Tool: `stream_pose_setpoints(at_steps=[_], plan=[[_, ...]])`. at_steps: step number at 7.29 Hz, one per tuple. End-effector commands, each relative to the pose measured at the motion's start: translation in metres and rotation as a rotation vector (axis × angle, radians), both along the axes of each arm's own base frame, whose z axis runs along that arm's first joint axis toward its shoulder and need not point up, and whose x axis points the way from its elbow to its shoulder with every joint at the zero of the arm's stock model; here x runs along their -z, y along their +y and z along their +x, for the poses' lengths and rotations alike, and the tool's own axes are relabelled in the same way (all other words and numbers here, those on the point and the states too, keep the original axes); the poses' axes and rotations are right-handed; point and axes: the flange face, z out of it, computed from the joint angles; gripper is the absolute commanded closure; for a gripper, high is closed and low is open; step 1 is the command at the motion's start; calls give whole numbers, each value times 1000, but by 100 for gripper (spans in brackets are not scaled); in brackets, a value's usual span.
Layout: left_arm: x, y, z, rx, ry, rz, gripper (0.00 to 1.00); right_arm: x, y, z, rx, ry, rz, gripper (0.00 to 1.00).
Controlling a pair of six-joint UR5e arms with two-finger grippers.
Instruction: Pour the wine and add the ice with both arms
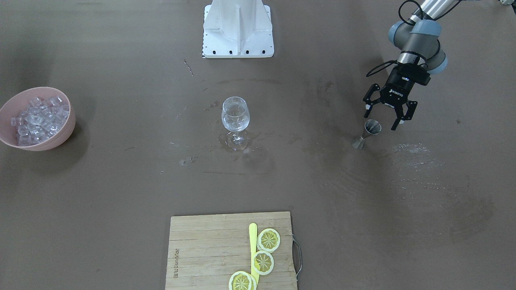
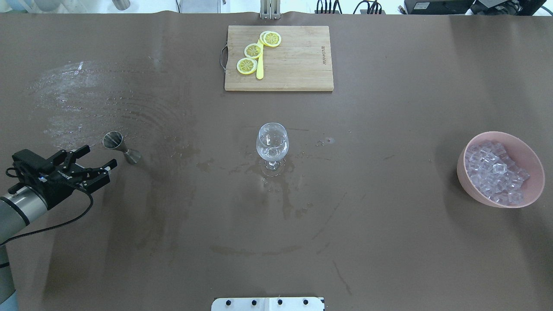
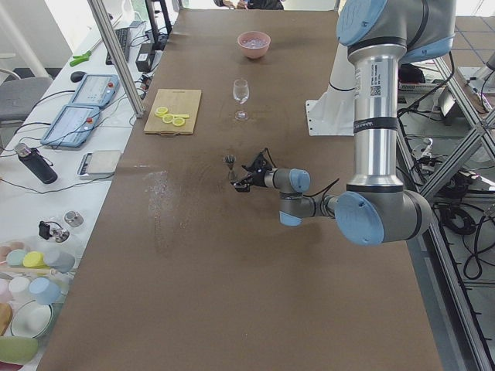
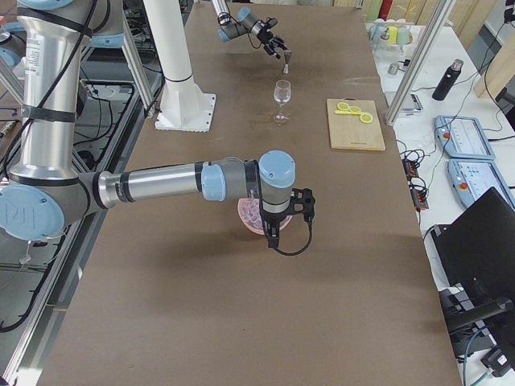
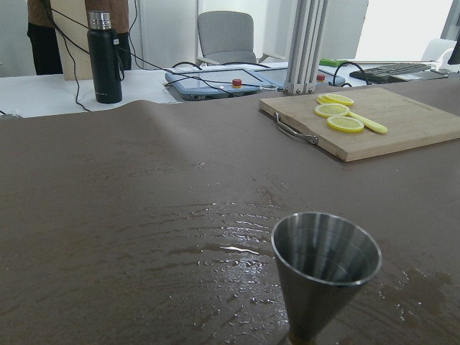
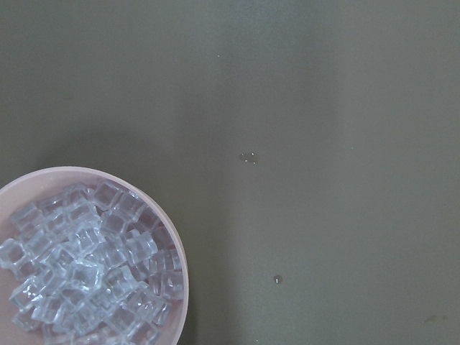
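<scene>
Brown table (image 2: 389, 216): ice (image 2: 497, 172) far from left tool (image 2: 101, 155).

Ice (image 2: 497, 172): clear, colourless cubes piled in a pink bowl (image 2: 468, 188), at 3 o'clock on the table (image 2: 389, 242), overhead view.
Left gripper (image 2: 99, 156): at 9 o'clock, low over the table, fingers spread, holding nothing.
Right gripper (image 4: 273, 232): pointing down over the ice bowl; fingers spread.

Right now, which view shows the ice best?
Right wrist-mounted: the ice close up, cubes distinct, though cropped. Overhead and front-facing show the whole pile, smaller. Exterior left: tiny. Exterior right: mostly hidden behind the right arm.
</scene>
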Motion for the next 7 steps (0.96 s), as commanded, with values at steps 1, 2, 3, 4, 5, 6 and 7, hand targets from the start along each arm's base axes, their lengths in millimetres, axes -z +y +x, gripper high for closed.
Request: stream_pose_setpoints(at_steps=[1, 2, 3, 4, 5, 6, 7], plan=[[-4, 10, -2, -23, 10, 5, 2, 0, 0, 0, 0, -2, 0, 0], [-2, 11, -2, -43, 13, 5, 2, 1, -1, -1, 2, -2, 1, 0], [-5, 13, -3, -108, 8, 2, 2, 0, -1, -1, 2, -2, 0, 0], [-12, 1, -22, -120, -22, 4, 3, 1, -1, -1, 2, -2, 1, 0], [-11, -15, -43, -157, -85, 73, 2, 1, -1, -1, 2, -2, 1, 0], [-16, -35, -70, -158, -116, 75, 2, 1, -1, -1, 2, -2, 1, 0], [-20, -54, -98, -176, -140, 49, 2, 1, -2, -1, 2, -2, 3, 0]])
